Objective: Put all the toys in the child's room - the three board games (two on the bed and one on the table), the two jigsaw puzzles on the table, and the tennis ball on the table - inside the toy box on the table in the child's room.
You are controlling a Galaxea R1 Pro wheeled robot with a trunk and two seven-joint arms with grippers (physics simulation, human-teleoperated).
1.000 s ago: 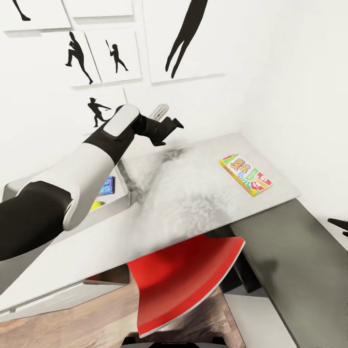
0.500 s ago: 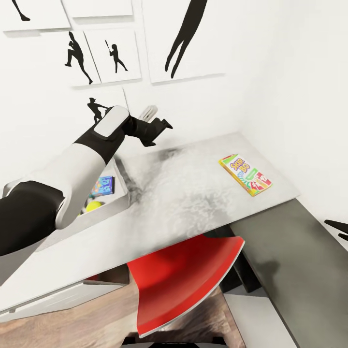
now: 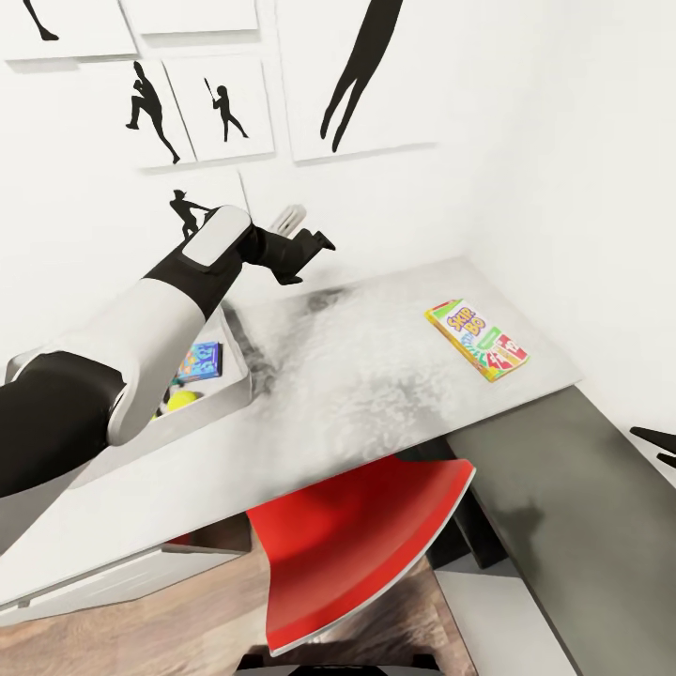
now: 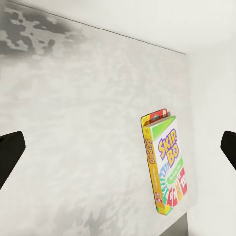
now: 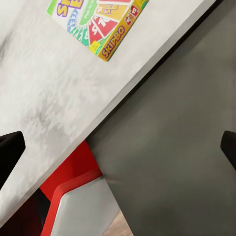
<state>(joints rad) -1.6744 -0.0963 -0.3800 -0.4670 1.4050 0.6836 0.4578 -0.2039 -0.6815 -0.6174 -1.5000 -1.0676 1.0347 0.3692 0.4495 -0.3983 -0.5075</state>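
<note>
The board game (image 3: pixel 477 339) lies flat on the light grey table (image 3: pixel 376 394), long axis running diagonally toward the dark wing. Left gripper (image 3: pixel 302 246) hovers spread and empty; right gripper (image 5: pixel 118 147) likewise gapes wide.

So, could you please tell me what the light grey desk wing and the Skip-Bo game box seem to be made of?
Light grey desk wing: probably matte stone-look laminate, given its mottled, cloudy surface. Skip-Bo game box: likely glossy printed cardboard, thin with sharp edges.
</note>
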